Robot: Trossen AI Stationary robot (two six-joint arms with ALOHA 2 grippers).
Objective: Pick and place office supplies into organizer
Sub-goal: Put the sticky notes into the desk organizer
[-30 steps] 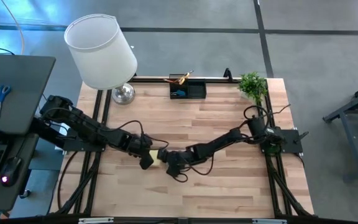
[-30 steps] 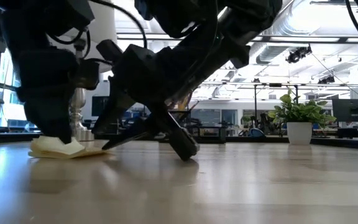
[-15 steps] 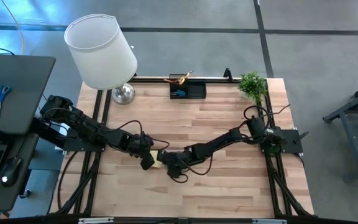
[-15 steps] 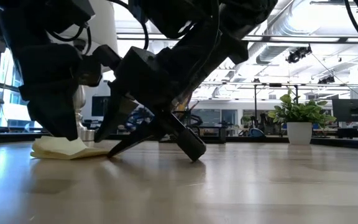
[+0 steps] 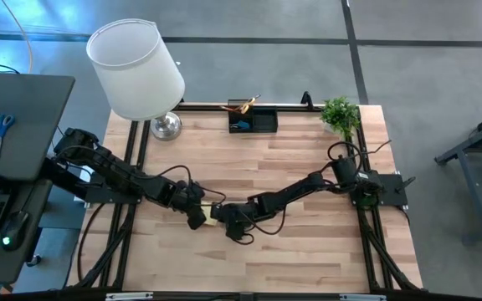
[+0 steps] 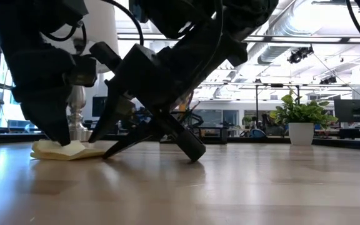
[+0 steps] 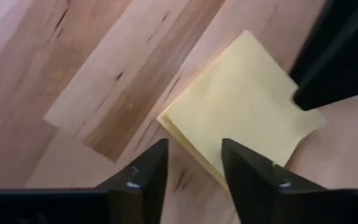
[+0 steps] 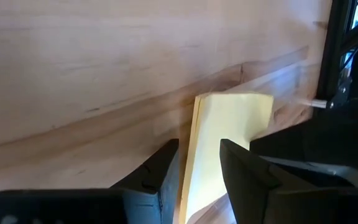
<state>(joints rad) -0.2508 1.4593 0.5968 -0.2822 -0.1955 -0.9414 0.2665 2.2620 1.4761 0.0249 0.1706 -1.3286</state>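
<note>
High view: I have both arms meeting low on the wooden table (image 5: 308,251), at about 6 o'clock from the black organizer (image 5: 253,122), which sits well apart at the far edge between the lamp (image 5: 136,68) and the small plant (image 5: 340,112). The yellow sticky-note pad (image 7: 244,102) lies flat on the wood between the two grippers. My left gripper (image 7: 192,163) comes at the pad from 9 o'clock; its fingers (image 7: 149,171) stand part open, straddling the pad's near corner, and I cannot tell whether they pinch it. My right gripper (image 8: 197,163) comes in from 3 o'clock, fingers (image 8: 163,167) likewise part open astride the opposite edge (contact unclear). Low view shows the pad (image 6: 64,150) on the tabletop, its top sheets slightly lifted, under the left arm.
</note>
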